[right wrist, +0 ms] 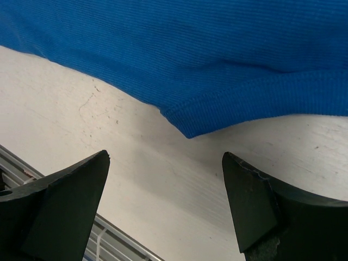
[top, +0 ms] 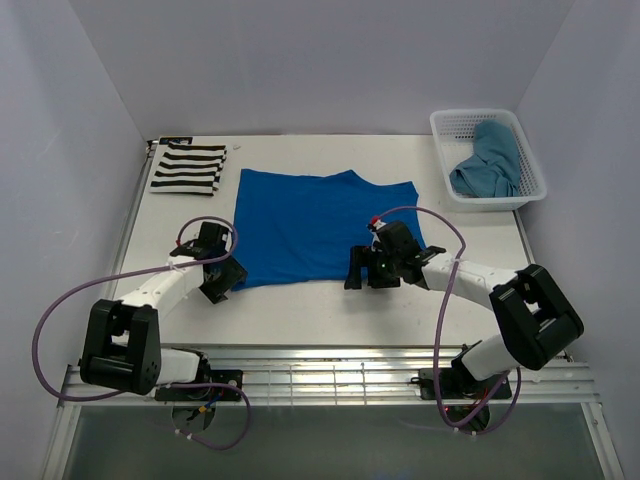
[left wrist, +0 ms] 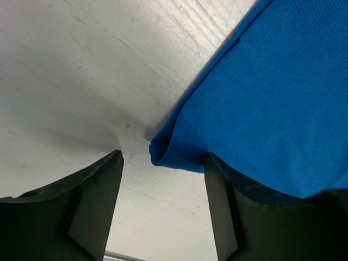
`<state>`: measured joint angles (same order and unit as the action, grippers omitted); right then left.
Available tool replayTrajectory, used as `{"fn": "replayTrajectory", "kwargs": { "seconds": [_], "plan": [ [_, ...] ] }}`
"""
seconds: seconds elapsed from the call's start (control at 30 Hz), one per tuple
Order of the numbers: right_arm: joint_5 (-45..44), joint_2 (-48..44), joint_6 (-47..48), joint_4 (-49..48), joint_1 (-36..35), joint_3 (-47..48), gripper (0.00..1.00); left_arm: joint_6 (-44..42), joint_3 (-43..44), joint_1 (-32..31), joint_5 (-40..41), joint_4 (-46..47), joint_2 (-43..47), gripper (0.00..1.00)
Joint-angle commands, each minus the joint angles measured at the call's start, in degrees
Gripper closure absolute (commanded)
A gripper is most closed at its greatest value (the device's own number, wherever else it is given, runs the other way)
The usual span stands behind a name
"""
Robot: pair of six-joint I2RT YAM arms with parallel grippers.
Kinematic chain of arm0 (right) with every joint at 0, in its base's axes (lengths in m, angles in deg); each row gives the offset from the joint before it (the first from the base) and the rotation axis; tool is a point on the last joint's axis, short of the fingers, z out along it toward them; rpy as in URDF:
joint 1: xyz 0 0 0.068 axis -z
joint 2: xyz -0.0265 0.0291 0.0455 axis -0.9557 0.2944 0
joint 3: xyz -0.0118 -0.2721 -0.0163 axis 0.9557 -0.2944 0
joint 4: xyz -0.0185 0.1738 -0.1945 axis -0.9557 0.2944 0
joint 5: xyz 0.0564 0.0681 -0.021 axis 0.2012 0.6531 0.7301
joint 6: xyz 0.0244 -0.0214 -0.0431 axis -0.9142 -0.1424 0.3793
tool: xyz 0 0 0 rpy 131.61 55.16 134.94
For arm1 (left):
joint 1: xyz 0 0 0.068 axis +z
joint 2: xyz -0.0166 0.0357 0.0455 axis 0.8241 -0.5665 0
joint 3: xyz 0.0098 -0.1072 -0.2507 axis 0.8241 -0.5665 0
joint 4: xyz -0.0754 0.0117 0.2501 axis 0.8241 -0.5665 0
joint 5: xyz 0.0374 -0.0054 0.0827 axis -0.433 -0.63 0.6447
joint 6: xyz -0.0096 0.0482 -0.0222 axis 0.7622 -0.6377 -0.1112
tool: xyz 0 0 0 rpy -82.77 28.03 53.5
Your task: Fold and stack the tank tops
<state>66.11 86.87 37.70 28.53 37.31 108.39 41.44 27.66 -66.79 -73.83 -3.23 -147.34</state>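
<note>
Across the middle of the surface [top: 300, 315] the royal blue top [top: 310, 225] lies spread flat. Its near left corner sits between the left fingers [left wrist: 92, 206], which stand apart, one over the cloth's edge. Its near right corner lies just beyond the open right fingers [right wrist: 65, 206]. The striped top [top: 188, 167] lies folded at far left; the teal top [top: 490, 165] sits in the basket [top: 475, 113].

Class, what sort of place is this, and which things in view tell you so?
Most likely a lab's robot test cell: left arm and right arm bolted at the edge of a white table, plain walls boxing it in, a blue top spread flat and a teal top in a basket.
</note>
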Motion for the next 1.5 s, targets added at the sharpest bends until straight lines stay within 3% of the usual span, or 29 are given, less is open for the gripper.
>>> {"fn": "replayTrajectory", "kwargs": {
  "seconds": [0.0, 0.17, 0.3, 0.43, 0.5, 0.6, 0.77, 0.93, 1.13, 1.33, 1.47],
  "plan": [
    [-0.5, 1.5, -1.5, -2.3, -1.1, 1.4, 0.1, 0.6, -1.7, 0.4, -0.4, 2.7, 0.6, 0.3],
    [-1.7, 2.4, -2.5, -2.8, -2.1, 1.5, 0.07, 0.9, -3.1, 0.5, -1.7, 4.4, -1.5, 0.54],
    [-4.3, 3.2, -3.5, -3.3, -2.1, 1.5, 0.0, 0.8, -3.4, 0.5, -1.9, 5.1, -3.0, 0.66],
    [-5.4, 4.0, -4.5, -4.2, -2.3, 1.1, 0.17, 0.2, -3.8, 0.6, -2.5, 6.6, -3.7, 0.84],
    [-6.0, 4.6, -4.6, -4.9, -2.3, 0.7, 0.28, 0.0, -3.6, 0.6, -2.5, 6.6, -4.1, 1.0],
    [-6.0, 5.4, -5.3, -5.3, -2.4, 0.7, 0.46, -0.8, -3.4, 0.6, -3.7, 7.1, -4.2, 1.0],
    [-6.4, 5.4, -7.3, -8.7, -2.6, -1.2, 0.62, -0.9, -3.8, 0.6, -4.5, 7.7, -3.0, 1.0],
    [-9.6, 5.8, -7.7, -9.7, -2.7, -1.8, 0.92, -1.4, -4.0, 0.6, -4.7, 7.7, -1.5, 1.0],
    [-9.6, 3.9, -7.3, -11.4, -3.2, -4.9, 0.92, -1.0, -5.0, 0.6, -4.8, 6.8, 0.3, 1.0],
    [-10.4, -4.1, -4.6, -12.9, -3.5, -10.6, 0.92, -1.6, -6.2, 0.5, -6.1, 6.1, 3.9, 1.0],
    [-6.2, -9.1, -3.8, -13.0, -3.6, -13.3, 0.92, -1.5, -6.9, 0.6, -7.7, 5.1, 5.2, 1.0]
  ]
}}
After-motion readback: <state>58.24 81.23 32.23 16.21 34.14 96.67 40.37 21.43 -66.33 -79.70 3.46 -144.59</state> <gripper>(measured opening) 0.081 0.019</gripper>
